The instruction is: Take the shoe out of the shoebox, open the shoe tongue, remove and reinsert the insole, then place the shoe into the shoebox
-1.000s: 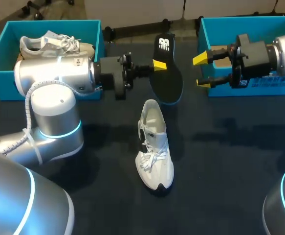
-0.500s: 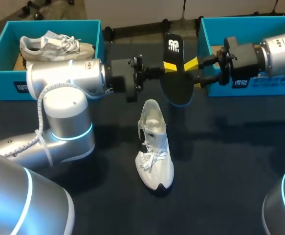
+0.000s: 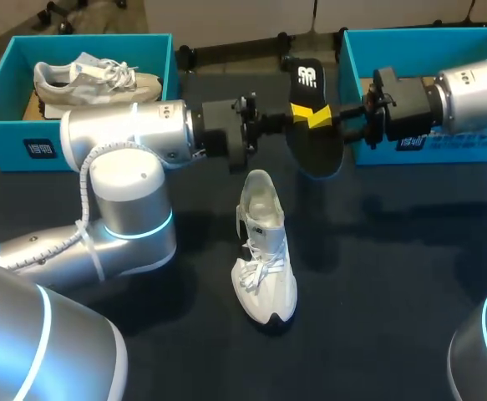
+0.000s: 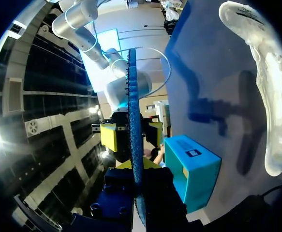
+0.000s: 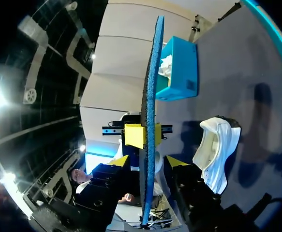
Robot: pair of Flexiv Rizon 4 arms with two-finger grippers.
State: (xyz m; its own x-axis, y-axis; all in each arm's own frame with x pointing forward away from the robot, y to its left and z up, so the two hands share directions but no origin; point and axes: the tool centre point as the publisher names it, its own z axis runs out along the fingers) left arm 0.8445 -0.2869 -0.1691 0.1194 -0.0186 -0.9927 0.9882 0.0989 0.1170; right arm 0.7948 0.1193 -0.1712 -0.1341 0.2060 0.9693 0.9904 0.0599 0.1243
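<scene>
A black insole with a blue edge (image 3: 314, 146) hangs on edge above the table between the two shoeboxes. My left gripper (image 3: 299, 112) is shut on its middle, and in the left wrist view the insole (image 4: 134, 96) stands up from that gripper (image 4: 137, 166). My right gripper (image 3: 321, 118) meets it from the other side. Its yellow fingers (image 5: 175, 162) straddle the insole (image 5: 150, 96) with small gaps showing, so the right gripper (image 5: 148, 162) is open. The white shoe (image 3: 264, 255) lies on the table below the insole, tongue pulled open.
A blue shoebox (image 3: 9, 142) at the back left holds a second white shoe (image 3: 97, 77). Another blue shoebox (image 3: 469, 150) stands at the back right, behind my right arm. The dark table (image 3: 393, 276) stretches around the shoe.
My left arm carried the insole to the right. My right arm came in leftward to meet it, and its fingers narrowed around the insole.
</scene>
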